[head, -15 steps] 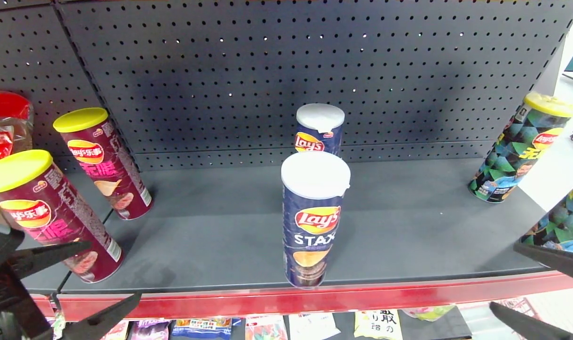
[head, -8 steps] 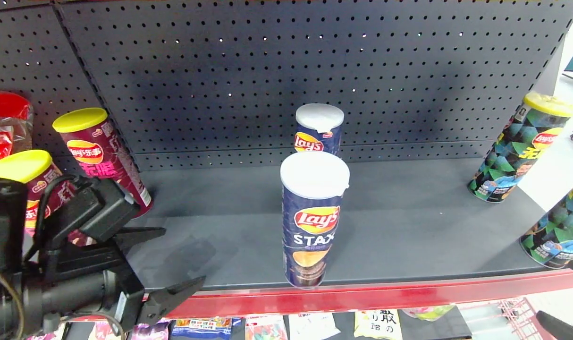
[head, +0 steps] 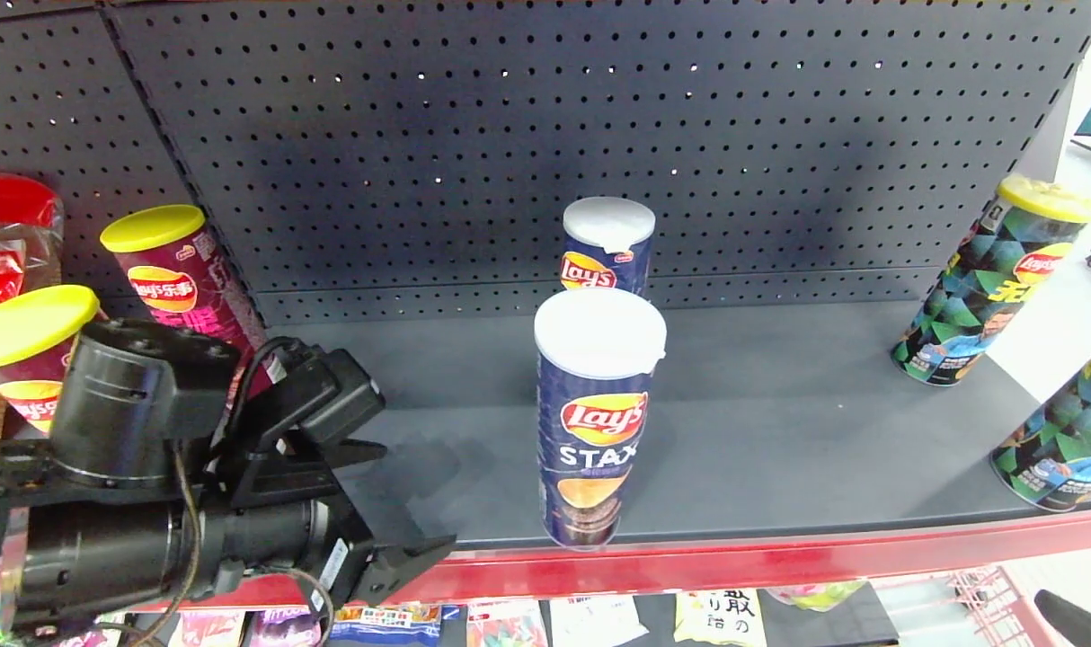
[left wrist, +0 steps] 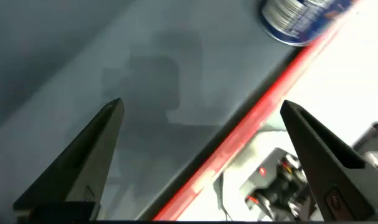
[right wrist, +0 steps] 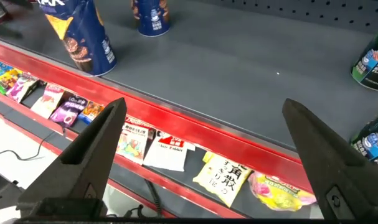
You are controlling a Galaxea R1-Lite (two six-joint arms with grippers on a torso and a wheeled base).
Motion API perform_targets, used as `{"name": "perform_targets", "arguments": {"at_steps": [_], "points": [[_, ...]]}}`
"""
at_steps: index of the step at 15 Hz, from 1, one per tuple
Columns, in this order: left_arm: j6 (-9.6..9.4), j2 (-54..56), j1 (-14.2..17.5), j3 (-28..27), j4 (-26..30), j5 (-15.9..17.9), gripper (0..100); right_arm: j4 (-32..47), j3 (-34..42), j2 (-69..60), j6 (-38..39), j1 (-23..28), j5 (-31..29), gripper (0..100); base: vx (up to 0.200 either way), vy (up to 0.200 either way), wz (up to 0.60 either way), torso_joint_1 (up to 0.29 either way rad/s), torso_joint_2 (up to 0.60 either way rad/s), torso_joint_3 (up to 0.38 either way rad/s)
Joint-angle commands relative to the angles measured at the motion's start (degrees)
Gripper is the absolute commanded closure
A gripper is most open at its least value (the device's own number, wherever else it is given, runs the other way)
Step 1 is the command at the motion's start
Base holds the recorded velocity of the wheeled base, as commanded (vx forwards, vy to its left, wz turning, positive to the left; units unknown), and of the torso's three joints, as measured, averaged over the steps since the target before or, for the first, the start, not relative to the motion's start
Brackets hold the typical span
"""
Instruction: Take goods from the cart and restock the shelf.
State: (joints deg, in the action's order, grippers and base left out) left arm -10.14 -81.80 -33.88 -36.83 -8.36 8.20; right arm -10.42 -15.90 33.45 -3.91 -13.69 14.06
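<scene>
A dark grey shelf deck (head: 779, 422) has a glossy red front lip (head: 734, 562), and its dark grey back panel (head: 510, 135) is dotted with even rows of small holes. The front navy can (head: 595, 422) and the rear navy can (head: 607, 247) have white lids and red-and-yellow logos. The near maroon can (head: 29, 359) and the far maroon can (head: 190, 270) have bright yellow lids. The far patterned can (head: 995, 283), with a yellow lid, and the near patterned can (head: 1062, 440) show teal, green and black triangles. The left gripper (head: 415, 494) and right gripper (right wrist: 204, 106) are black. The packets (head: 510, 620) below are multicoloured.
</scene>
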Motion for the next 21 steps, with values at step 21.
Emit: {"name": "perform_targets", "arguments": {"at_steps": [21], "points": [[0.04,-15.0,-4.4,-10.8,-0.3,-0.6,0,0.0,-0.6,0.0,-0.1,0.0,-0.1,0,0.000,0.000,0.00,0.000,0.00,0.000]]}}
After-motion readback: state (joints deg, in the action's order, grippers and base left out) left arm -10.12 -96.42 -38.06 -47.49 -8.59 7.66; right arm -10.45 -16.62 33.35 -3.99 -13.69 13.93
